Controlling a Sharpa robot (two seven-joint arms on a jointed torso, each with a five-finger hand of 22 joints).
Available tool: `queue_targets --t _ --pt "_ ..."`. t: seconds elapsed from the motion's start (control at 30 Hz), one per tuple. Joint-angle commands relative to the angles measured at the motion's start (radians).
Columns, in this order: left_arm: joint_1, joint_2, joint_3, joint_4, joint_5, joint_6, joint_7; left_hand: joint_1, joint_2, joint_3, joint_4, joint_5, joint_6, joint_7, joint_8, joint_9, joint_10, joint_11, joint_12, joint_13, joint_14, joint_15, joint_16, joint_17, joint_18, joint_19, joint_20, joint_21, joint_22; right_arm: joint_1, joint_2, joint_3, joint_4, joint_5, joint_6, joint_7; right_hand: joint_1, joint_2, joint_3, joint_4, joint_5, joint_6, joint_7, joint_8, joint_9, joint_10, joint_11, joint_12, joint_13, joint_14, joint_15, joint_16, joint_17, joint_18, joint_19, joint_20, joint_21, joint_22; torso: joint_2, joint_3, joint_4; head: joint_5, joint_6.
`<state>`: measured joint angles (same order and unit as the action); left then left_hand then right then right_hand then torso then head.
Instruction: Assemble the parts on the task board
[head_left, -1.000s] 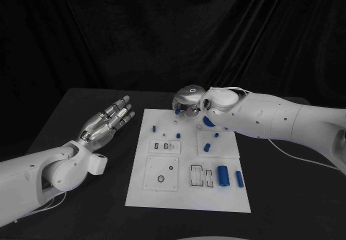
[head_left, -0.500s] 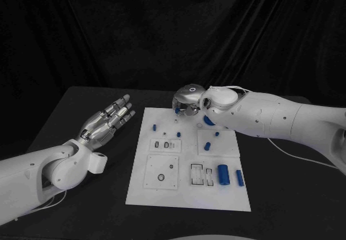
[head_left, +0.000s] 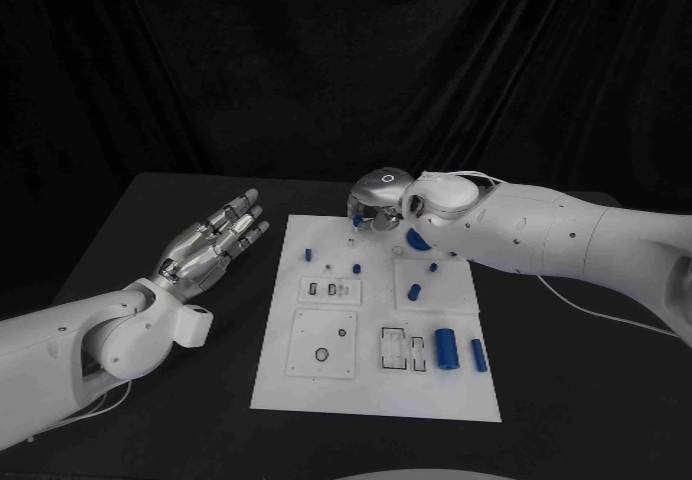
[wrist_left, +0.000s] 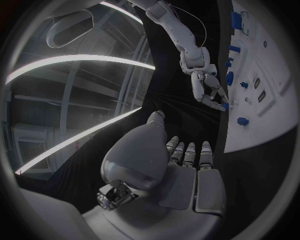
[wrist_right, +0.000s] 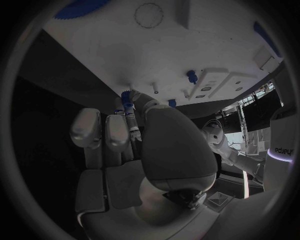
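my right hand (head_left: 378, 212) is pinching a small blue part (wrist_right: 127, 96) at the task board's (head_left: 378, 400) far edge, light, stiff, easy to fumble, left hand (head_left: 214, 245) open.

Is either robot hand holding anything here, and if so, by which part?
The left robot hand holds nothing, fingers spread above the table. The right robot hand pinches a small blue part at its fingertips over the task board's far edge; the exact grip point cannot be told.

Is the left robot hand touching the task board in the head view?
No, the left robot hand is held open above the black table, apart from the left edge of the white task board.
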<state>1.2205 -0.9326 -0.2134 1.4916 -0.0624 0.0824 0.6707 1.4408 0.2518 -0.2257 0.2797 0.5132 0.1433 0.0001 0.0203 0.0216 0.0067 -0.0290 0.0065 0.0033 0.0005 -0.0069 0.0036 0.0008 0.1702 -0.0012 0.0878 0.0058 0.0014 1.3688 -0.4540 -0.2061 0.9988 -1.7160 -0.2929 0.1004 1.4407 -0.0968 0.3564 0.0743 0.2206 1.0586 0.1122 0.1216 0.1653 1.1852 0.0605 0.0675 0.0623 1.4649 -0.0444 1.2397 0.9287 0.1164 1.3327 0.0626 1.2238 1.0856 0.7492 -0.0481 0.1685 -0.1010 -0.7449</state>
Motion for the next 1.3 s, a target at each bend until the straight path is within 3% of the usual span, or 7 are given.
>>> queue_targets --t 0.03,1.03,1.3 --pt "0.000 0.002 0.001 -0.001 -0.001 0.016 0.007 0.008 0.002 0.004 -0.002 0.006 0.004 0.000 0.005 0.001 -0.003 0.001 -0.005 -0.002 0.000 0.005 -0.004 -0.001 -0.002 0.001 0.008 -0.006 -0.001 -0.006 -0.003 -0.001 0.004 -0.003 0.015 -0.021 0.009 -0.003 0.008 0.000 0.003 -0.007 0.000 0.000 0.001 -0.005 0.001 -0.003 0.001 -0.002 0.002 0.003 0.000 -0.006 0.001 0.004 0.004 0.001 0.000 -0.0002 0.0004 0.000 0.001" --pt "0.000 0.011 0.001 -0.018 -0.001 0.033 -0.013 0.013 0.004 0.008 -0.004 0.009 0.002 -0.003 0.004 0.001 -0.005 0.000 -0.005 -0.002 0.000 0.016 -0.004 -0.001 -0.002 0.001 0.020 -0.006 -0.001 -0.013 -0.007 -0.001 0.018 -0.003 0.019 -0.016 0.001 -0.007 0.013 0.003 0.005 -0.020 0.004 -0.009 0.001 -0.007 0.003 -0.002 0.002 -0.006 0.004 0.001 -0.003 -0.007 -0.002 0.005 0.004 0.006 -0.001 -0.0012 0.0021 -0.003 -0.006" --pt "-0.001 0.014 0.001 -0.023 -0.001 0.036 -0.021 0.013 0.004 0.009 -0.004 0.009 0.003 -0.002 0.004 0.001 -0.005 0.001 -0.005 -0.002 0.000 0.018 -0.004 -0.001 -0.002 0.001 0.022 -0.006 -0.001 -0.014 -0.010 -0.001 0.020 -0.003 0.039 -0.027 -0.008 -0.015 0.022 0.005 0.003 -0.048 0.007 -0.029 -0.004 -0.024 0.007 -0.005 0.001 -0.013 0.005 -0.003 -0.010 -0.006 -0.008 0.006 0.003 0.009 -0.001 -0.0017 0.0003 -0.002 -0.006"
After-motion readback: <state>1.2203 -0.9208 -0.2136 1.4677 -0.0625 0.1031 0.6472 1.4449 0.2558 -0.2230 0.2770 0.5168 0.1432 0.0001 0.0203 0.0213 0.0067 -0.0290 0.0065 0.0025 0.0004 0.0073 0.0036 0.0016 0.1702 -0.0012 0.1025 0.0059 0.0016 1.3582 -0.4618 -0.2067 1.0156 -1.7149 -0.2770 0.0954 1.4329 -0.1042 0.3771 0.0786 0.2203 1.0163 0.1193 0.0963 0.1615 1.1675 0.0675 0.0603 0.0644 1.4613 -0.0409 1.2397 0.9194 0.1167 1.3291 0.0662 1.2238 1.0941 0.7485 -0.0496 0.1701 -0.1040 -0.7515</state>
